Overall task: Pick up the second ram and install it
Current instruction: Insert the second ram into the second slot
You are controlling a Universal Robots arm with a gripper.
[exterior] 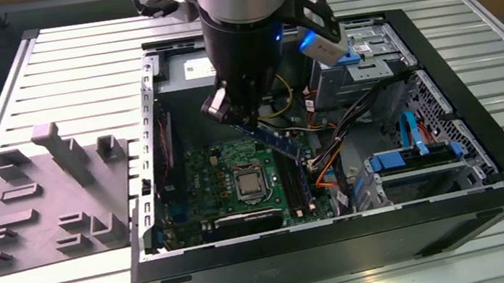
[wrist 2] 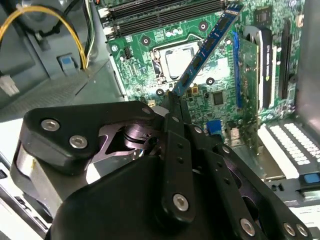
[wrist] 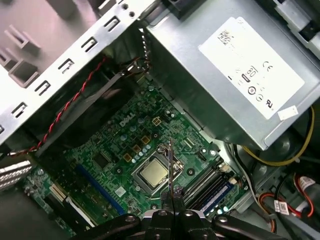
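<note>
The robot arm's black two-fingered tool point(exterior: 231, 112) hangs over the open black computer case point(exterior: 344, 250), which lies on its side on the slatted metal surface point(exterior: 75, 62), at the centre of the exterior view. Its jaws are pinched narrow on one end of the second ram point(exterior: 277, 142), a thin dark stick with a row of small chips. The stick slants down towards the exterior view's right and is in the air above the green motherboard point(exterior: 206, 177), between the square silver processor point(exterior: 249, 184) and the long black memory slots point(exterior: 297, 183); it is not yet seated. In the second wrist view the stick point(wrist 2: 207, 47) juts from the fingertips point(wrist 2: 174, 102) at an angle across the board. In the first wrist view it shows edge-on as a thin line point(wrist: 171, 165) just beside the processor point(wrist: 152, 172). A bluish strip in one slot point(wrist: 215, 194) may be a stick already fitted, though that is hard to confirm from here. The main risk appears to be the tilt. Held by one end only, the stick could meet a slot corner-first, jam against a latch or pivot in the grip under pressure. A skewed descent might also scrape the processor socket, or snag the orange and yellow cables point(exterior: 328, 164) near the slots at the exterior view's right. The grey plastic tray with raised blocks point(exterior: 46, 205) sits well apart at the exterior view's left.
</note>
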